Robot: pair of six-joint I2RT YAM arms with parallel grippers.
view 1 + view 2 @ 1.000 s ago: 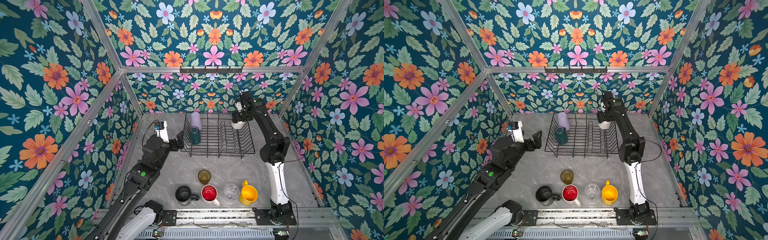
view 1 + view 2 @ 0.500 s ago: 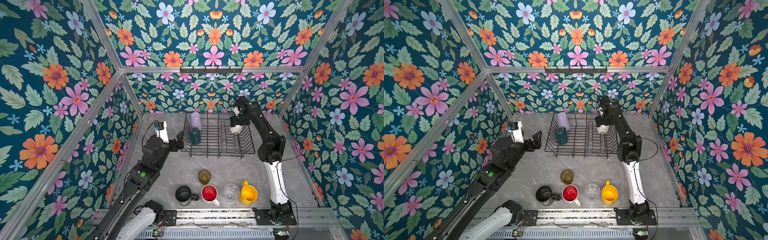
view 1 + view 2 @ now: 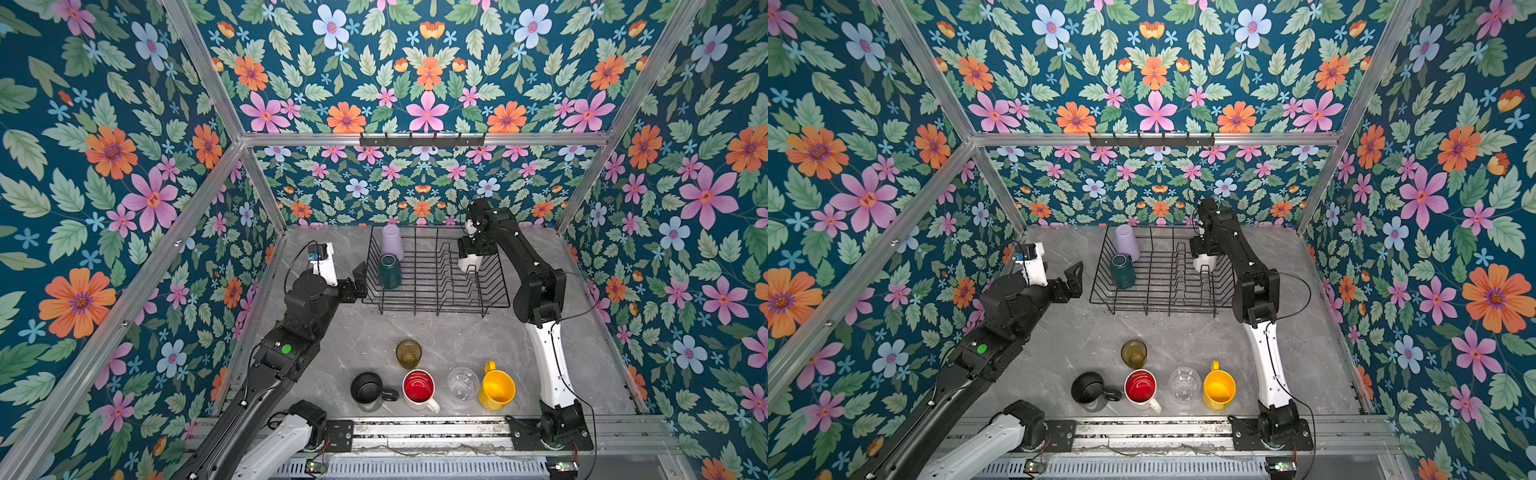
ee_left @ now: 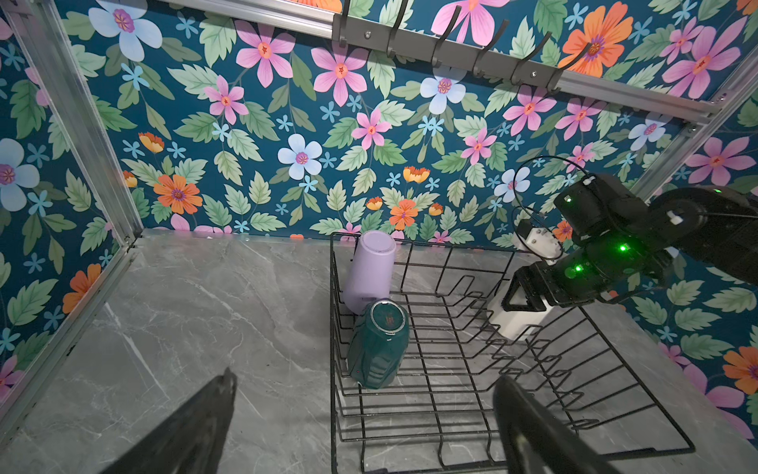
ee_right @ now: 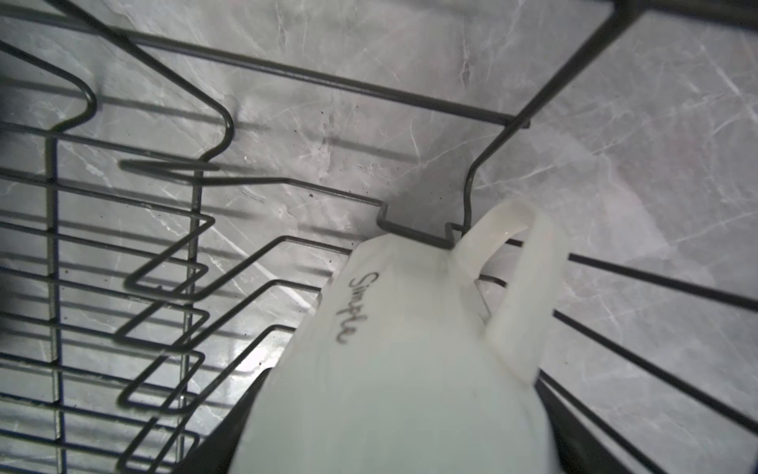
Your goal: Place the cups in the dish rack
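Two cups already sit upside down at the left end of the dish rack [image 3: 428,291] – the lilac tumbler [image 3: 392,243] at the far corner and the teal mug [image 3: 389,272] just in front of it, the two touching. A third, the cream-white mug [image 3: 469,264], is mouth-down over the rack's far right part, beside the upright prongs. The right gripper [image 5: 402,443] clasps it from above, a black jaw on each side. In the right wrist view its rim meets a rack wire and its handle points outward, so it looks almost placed but not yet let go.

Five cups wait upright on the grey marbled table [image 3: 457,332], well apart from the rack and near the front edge. The amber glass [image 3: 408,353] stands alone; in front of it in a row are the black mug [image 3: 366,387], the red-inside white mug [image 3: 418,387], the clear glass [image 3: 462,382] and the yellow mug [image 3: 496,388].

The left gripper [image 3: 1073,281] hangs just beside the rack's left side, jaws spread wide and empty. By this count the job is under halfway – two loaded, one going in, five to fetch.
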